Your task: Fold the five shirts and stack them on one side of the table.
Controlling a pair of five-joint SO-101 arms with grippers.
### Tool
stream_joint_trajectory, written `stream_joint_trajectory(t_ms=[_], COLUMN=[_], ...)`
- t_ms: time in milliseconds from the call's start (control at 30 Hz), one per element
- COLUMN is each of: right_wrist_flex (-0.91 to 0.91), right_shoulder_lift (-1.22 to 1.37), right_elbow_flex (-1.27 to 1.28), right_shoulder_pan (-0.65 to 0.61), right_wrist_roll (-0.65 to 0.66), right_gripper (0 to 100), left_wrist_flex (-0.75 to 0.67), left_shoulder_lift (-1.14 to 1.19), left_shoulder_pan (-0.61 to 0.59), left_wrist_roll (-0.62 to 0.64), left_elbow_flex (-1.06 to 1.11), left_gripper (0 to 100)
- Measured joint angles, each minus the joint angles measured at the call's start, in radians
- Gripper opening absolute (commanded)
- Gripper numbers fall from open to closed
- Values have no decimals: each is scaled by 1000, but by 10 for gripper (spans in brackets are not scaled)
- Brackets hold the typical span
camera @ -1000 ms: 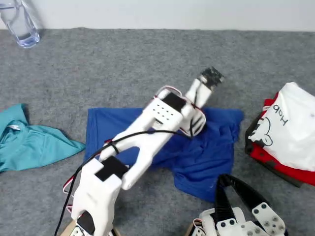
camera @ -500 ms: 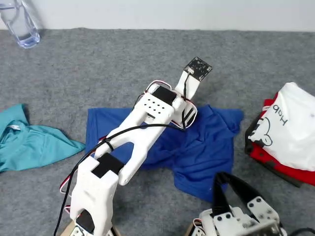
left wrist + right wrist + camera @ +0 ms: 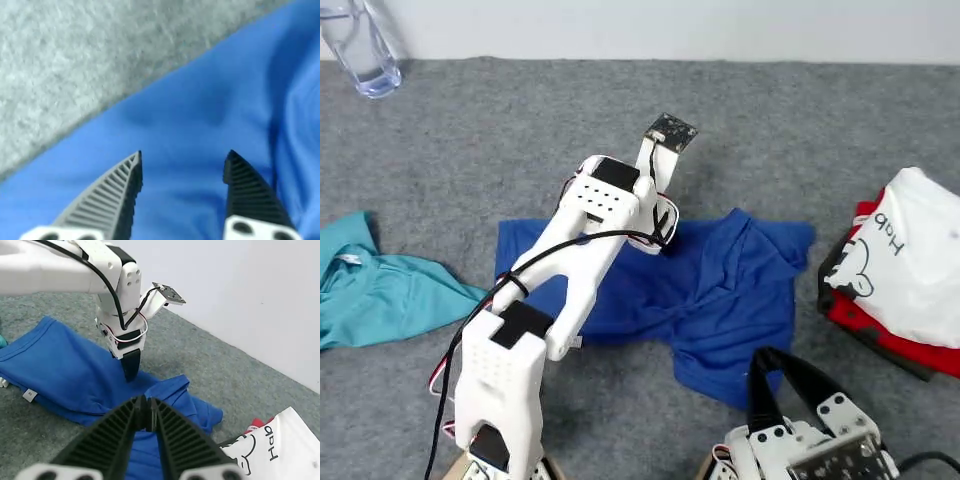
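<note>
Gripping the far hem of the blue shirt (image 3: pixel 720 300) cleanly is judged to be the step in hand. The shirt is spread, creased, in the middle of the grey table (image 3: pixel 520 140), with its near right part bunched. The left fingers (image 3: pixel 115 195) are held apart just above the blue cloth, close to where the hem meets the table. For a sound pinch, the fingers should be lowered until the table is felt, with one finger slid under the hem and the other kept on top, so that a single layer is caught rather than a ridge of several. The cloth is expected to be limp and to drag, so a low, slow pull toward the near side would keep the fold line straight. The right fingers (image 3: pixel 110 440) are pressed together on nothing, above the near side of the shirt; the near part could be pinned with them. A teal shirt (image 3: pixel 380 290) lies crumpled at the left, well apart, and a folded stack (image 3: pixel 910 270) sits at the right edge, where the blue shirt is presumably to be added
</note>
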Motion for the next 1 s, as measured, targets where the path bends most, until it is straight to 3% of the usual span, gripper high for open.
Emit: stream_joint_trajectory(t_ms=[267, 567, 700, 1000], right_wrist_flex=[0, 0, 0, 0], right_shoulder_lift=[0, 0, 0, 0], right_elbow_flex=[0, 0, 0, 0], right_shoulder_pan=[0, 0, 0, 0], right_wrist_roll=[0, 0, 0, 0], right_gripper=[11, 11, 11, 10], left_wrist_flex=[118, 49, -9, -55], left_shoulder_lift=[-147, -61, -14, 2], left_shoulder_pan=[137, 259, 215, -23], left_wrist_roll=[2, 2, 2, -43], left_elbow_flex=[-2, -2, -2, -2], left_gripper=[254, 254, 254, 254])
